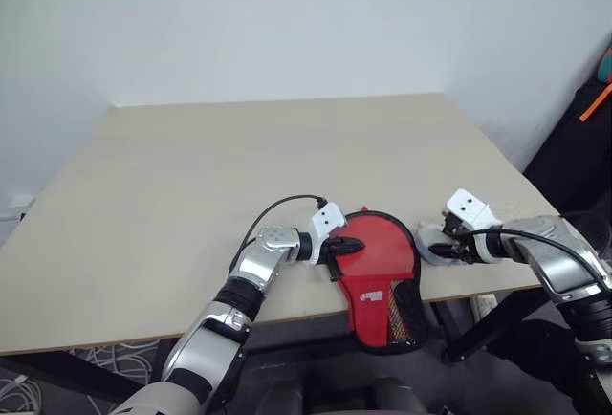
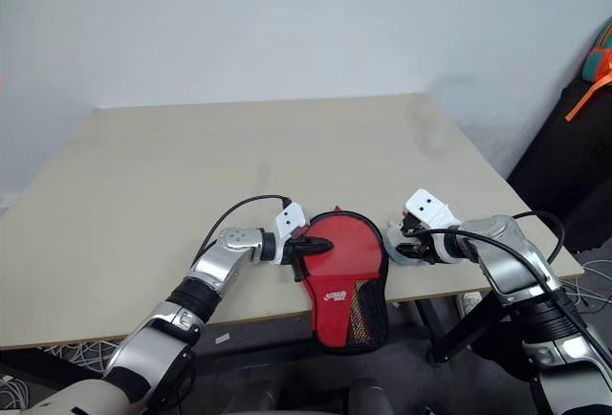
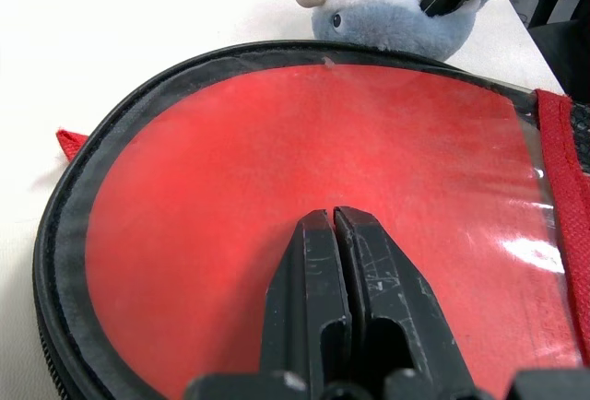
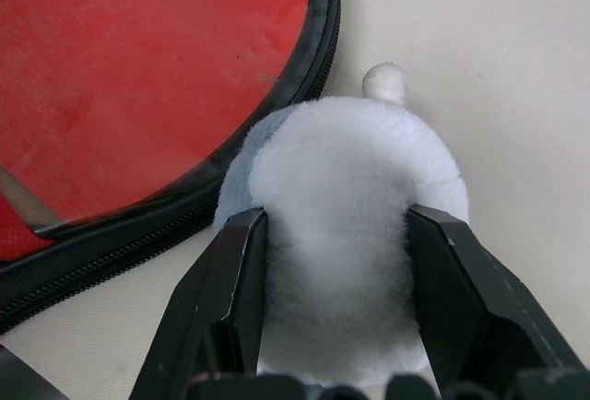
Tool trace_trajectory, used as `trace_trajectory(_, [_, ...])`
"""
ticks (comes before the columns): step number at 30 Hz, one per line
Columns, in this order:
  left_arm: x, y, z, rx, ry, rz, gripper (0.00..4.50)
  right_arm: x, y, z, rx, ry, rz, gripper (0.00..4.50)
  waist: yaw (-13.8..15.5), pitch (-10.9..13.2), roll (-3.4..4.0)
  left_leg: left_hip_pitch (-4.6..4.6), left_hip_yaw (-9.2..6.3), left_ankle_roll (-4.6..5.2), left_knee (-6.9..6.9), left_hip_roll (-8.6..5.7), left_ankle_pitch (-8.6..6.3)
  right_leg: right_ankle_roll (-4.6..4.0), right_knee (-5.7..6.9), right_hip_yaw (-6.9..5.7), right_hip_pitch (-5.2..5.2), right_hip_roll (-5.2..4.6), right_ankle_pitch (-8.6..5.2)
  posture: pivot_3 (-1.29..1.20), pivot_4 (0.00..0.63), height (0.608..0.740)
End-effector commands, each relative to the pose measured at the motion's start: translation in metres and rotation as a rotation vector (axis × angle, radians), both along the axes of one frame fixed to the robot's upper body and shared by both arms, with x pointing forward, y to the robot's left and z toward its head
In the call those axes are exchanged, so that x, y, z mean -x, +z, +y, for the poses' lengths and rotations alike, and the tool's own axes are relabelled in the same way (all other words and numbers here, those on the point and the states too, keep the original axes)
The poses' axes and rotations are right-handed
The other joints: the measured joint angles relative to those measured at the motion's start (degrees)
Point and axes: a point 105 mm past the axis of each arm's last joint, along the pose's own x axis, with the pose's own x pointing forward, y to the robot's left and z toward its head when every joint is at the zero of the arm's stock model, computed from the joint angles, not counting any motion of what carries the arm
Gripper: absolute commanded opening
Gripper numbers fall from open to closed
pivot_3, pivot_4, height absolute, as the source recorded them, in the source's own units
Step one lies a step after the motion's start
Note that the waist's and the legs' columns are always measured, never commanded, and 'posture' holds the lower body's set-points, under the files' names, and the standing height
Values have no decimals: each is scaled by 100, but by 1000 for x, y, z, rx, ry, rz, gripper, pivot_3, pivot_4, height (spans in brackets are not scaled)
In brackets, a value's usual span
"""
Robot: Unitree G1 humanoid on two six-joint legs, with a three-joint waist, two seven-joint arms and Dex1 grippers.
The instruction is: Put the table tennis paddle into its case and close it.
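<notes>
The case (image 1: 378, 272) lies at the table's front edge, red face up with a black zipper rim, and its mesh end hangs over the edge. My left gripper (image 1: 349, 246) is shut, its fingertips (image 3: 318, 234) resting on the case's red face (image 3: 277, 142). The table tennis paddle is hidden. Just right of the case sits a pale bluish-white plush toy (image 1: 430, 241). My right gripper (image 4: 336, 220) is part open around it, one finger on each side of the plush toy (image 4: 341, 160), with the case's rim (image 4: 277, 133) close beside it.
The light wooden table (image 1: 191, 195) stretches bare behind and to the left. A black object with an orange strap (image 1: 583, 138) stands off the table's right side. Cables lie on the floor (image 1: 19, 391) at the lower left.
</notes>
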Motion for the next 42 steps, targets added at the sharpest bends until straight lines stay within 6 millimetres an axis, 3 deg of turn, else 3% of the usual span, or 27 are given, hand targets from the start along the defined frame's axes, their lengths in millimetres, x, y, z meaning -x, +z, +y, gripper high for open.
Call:
trace_trajectory(1, [7, -21, 7, -73, 11, 62, 0, 4, -12, 5, 6, 27, 42, 2328, 0, -3, -4, 3, 0, 0, -2, 0, 0, -1, 0, 0, 2, 0, 0, 0, 0, 740])
trace_trajectory(4, [7, -21, 8, -73, 13, 60, 0, 5, -12, 6, 9, 43, 37, 1737, -1, -4, -6, 11, 1, -1, -4, 1, -1, -1, 0, 0, 8, 0, -1, 0, 0, 740])
trace_trajectory(10, [6, -19, 9, -78, 7, 61, 0, 13, -12, 7, 17, 63, 36, 40, -1, -3, -7, 25, 2, -1, -10, 2, -1, -1, -2, 0, 20, 0, -2, 0, 0, 740])
trace_trajectory(15, [4, -16, 6, -84, -18, 55, 0, 20, -11, -3, 40, 45, 32, 9, -1, -1, -9, 64, 2, -4, -14, 4, -14, 4, -7, 0, 55, 0, -12, 0, 0, 740])
trace_trajectory(22, [-2, -17, 2, -75, -18, 63, 0, 38, 12, -3, 12, 103, 7, 9, 12, 2, -8, 65, 2, -2, -13, -2, -22, 15, -11, 0, 57, -8, -23, 0, 0, 740])
trace_trajectory(30, [1, -23, -1, -83, -50, 76, 0, 60, 25, -11, 35, 128, 19, 9, 74, 6, -10, 64, 4, -24, -11, -6, -37, 18, -15, -1, 54, -14, -25, 0, 0, 740])
trace_trajectory(42, [3, -22, -5, -91, -94, 67, 0, 98, 35, -10, 36, 303, 69, 9, 141, 23, -28, 63, 4, -32, -12, -1, -48, 19, -34, -3, 47, -15, -26, 0, 0, 740])
